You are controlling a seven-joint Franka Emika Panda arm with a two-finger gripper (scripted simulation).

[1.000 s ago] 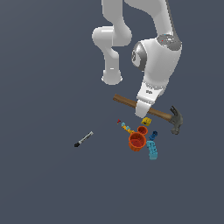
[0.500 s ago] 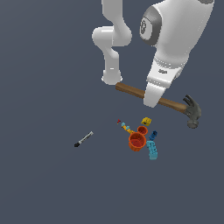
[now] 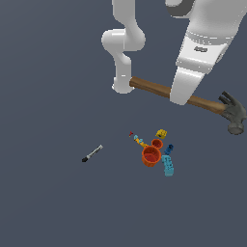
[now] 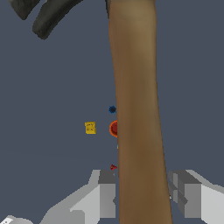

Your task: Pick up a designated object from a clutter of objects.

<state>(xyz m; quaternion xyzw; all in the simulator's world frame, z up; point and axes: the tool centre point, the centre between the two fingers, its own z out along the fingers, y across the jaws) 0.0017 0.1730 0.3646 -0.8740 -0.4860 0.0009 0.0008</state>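
Marker point(image 3: 92, 153) is lying alone on the surface point(image 3: 48, 202), ext view's left. Cups/bricks clutter point(image 3: 155, 152) is sitting mid-frame. Gripper point(image 4: 142, 200) jaws are clamping the hammer point(image 3: 193, 101) handle, holding it in the air above the clutter, head toward ext view's right.

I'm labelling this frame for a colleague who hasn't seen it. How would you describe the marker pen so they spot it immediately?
Start at the orange cups and bricks bunched on the grey floor. Look toward the exterior view's left, across bare floor, to a thin stick lying alone: the marker pen. Unlike the colourful toys, it is slim, black and white, and touches nothing.
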